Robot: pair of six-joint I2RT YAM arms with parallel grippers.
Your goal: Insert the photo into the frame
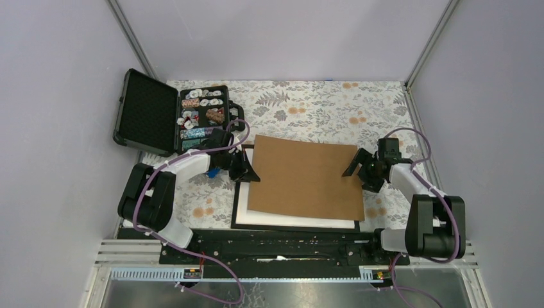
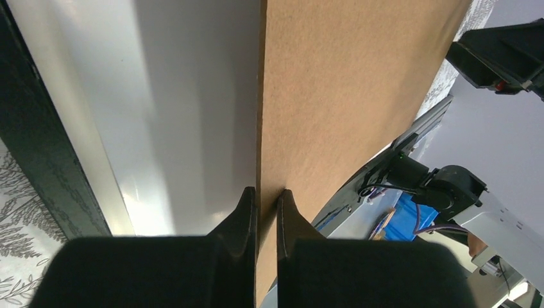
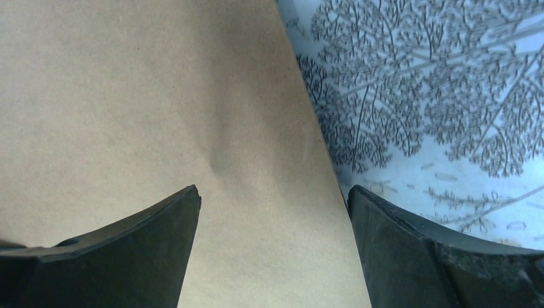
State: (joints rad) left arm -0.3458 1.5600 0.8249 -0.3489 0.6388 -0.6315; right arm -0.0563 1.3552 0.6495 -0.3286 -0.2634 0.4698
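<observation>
- The left arm (image 1: 157,199) rose from its base at the near left of the desk, bent at the elbow, with its white forearm reaching inward to the right.
- The left claw (image 2: 266,196) was closed, its two black fingers (image 2: 244,218) pinching the left edge of a brown board (image 2: 346,96), one on each face.
- The right arm (image 1: 426,215) stood at the near right, its forearm angled away and inward to the left.
- The right claw (image 3: 272,199) was spread wide and gripped nothing, one finger (image 3: 128,250) above the board, the other beyond the board's edge.
</observation>
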